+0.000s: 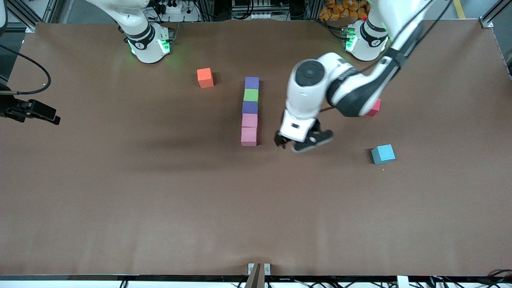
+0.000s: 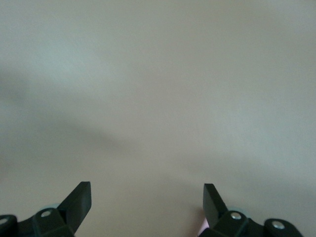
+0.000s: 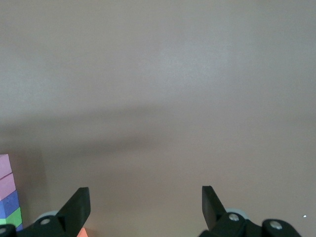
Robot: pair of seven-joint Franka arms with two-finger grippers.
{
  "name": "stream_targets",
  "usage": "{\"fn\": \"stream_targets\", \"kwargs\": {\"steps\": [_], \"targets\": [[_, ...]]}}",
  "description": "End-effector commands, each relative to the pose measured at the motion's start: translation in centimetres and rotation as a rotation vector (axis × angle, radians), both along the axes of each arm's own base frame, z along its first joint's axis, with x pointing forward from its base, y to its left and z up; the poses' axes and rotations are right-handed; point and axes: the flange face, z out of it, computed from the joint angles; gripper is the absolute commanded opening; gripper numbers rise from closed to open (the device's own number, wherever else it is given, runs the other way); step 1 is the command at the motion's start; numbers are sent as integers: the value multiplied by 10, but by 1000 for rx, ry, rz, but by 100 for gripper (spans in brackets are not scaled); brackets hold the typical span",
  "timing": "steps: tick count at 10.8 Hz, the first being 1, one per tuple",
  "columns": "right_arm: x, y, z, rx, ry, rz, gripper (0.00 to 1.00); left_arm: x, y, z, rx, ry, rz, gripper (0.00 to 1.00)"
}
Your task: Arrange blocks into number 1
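Robotics lab, two bench-mounted arms, brown table, aluminium framing, cables along the edges

Bench: covered in a brown, matt, smooth sheet. Blocks: matt, foam-like surface, no gloss. Orange cube and light-blue cube: same matt finish. Left arm: glossy white plastic shells, black joint sections. End effector fingers: matt black plastic.
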Motion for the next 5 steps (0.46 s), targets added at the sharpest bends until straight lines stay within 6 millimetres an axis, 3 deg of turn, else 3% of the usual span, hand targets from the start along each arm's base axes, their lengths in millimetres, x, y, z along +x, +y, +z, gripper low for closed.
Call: {"fn": "stream_targets", "kwargs": {"steps": [1,2,4,5], "targets": [[-1,-8,13,17,-23,1,100,22,50,26,44,-4,22,100],[-4,-2,24,3,-63,11,100,33,65,35,54,-1,25,100],[-12,5,30,-11,-117,18,100,58,118,47,74,22,8,100],[-16,1,28,-15,-117,10,100,60,127,49,87,40,-32,100]]}}
